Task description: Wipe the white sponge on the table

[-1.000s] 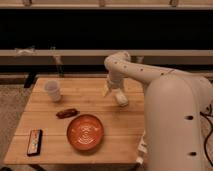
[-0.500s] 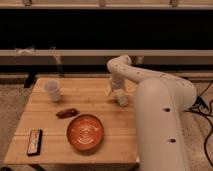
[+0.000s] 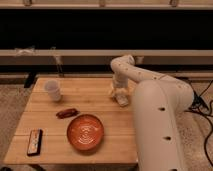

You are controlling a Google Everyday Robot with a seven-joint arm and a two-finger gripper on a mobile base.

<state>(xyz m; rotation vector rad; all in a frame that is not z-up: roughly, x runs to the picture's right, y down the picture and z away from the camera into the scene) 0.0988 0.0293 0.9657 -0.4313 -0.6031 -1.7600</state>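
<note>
The light-brown wooden table point(image 3: 85, 102) fills the middle of the camera view. My gripper point(image 3: 120, 96) points down at the table's right side, near the far edge. A small whitish-cream block, the white sponge point(image 3: 122, 101), shows at the gripper's tip, resting on the wood. I cannot make out whether the gripper holds it or only touches it. My bulky white arm point(image 3: 152, 120) hides the table's right edge.
A white cup point(image 3: 52, 90) stands at the far left of the table. A small reddish-brown item point(image 3: 66, 113) lies mid-left, and an orange bowl point(image 3: 85, 132) sits near the front. A black device point(image 3: 34, 141) lies at the front left corner. Cables point(image 3: 206, 125) trail on the floor at right.
The big arm link has swung left and now covers more of the table's right side. The gripper has moved lower over the sponge.
</note>
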